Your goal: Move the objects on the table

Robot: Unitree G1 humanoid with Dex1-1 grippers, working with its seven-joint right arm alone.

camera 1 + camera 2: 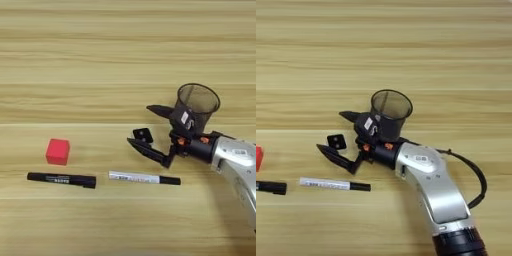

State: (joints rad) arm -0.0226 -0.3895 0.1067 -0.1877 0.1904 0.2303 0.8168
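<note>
Your right end effector (142,125) sits spread wide, two black fingers forked open toward your left, pinching nothing. The die (143,135) lies right in that fork, between the fingertips and closer to the lower finger (147,150); whether it touches that finger I can't tell. So the likely target is already inside the opening, a short reach leftward. Behind the wrist stands the dark mesh cup (197,102). Just below the lower finger lies the white-barrelled marker (144,177), long axis left to right. Further left, the black marker (61,179) lies parallel, and the red cube (58,151) sits just above it. Count on the table (100,50): one die, one cube, two markers, one cup.
</note>
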